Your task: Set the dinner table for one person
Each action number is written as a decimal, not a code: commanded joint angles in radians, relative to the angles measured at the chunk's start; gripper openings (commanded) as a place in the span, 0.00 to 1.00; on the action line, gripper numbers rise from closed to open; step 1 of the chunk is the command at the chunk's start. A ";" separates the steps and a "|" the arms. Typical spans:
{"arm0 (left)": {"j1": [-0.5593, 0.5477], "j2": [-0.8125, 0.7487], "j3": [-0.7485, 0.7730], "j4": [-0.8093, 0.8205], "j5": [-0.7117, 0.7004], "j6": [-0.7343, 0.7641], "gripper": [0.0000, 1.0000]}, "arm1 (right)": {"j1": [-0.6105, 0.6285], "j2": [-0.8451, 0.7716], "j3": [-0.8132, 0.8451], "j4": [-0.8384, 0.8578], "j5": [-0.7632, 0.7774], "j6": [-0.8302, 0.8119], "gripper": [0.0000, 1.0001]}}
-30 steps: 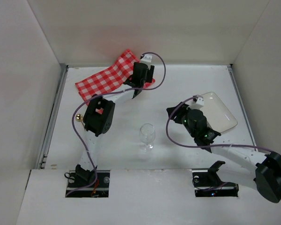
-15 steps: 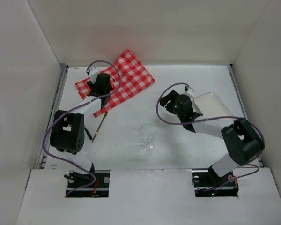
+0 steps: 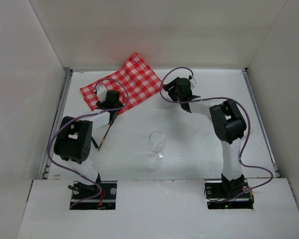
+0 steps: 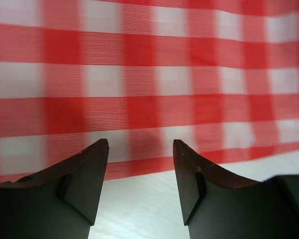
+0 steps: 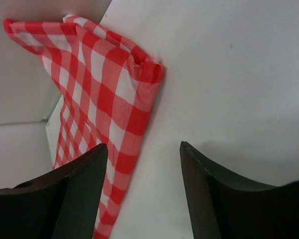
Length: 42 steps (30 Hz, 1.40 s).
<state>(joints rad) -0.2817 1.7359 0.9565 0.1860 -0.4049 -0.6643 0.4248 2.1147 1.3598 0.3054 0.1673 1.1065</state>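
Observation:
The red-and-white checked cloth lies spread at the back left of the white dinner table. My left gripper is open and empty at the cloth's near edge. In the left wrist view its fingertips hover just above the table, right at the edge of the cloth. My right gripper is open and empty beside the cloth's right corner. In the right wrist view the folded corner of the cloth lies just ahead, and the left finger overlaps its edge.
A clear wine glass stands upright at the table's middle front. A thin copper-coloured utensil lies beside my left arm. The enclosure's white walls stand close behind the cloth. The white plate is mostly hidden behind my right arm.
My right arm has swung left from the plate on the right side to the cloth's right corner. My left gripper has moved well to the left along the cloth's near edge. The cloth has stayed put.

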 commanded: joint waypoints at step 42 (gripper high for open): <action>0.099 0.352 0.514 -0.152 -0.009 -0.063 0.43 | -0.111 -0.091 -0.310 0.259 -0.069 0.151 0.03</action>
<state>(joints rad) -0.1459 2.0720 1.3834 0.0719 -0.4004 -0.7685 0.3317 2.0933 1.1213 0.4549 0.1108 1.2434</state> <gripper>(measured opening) 0.425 0.029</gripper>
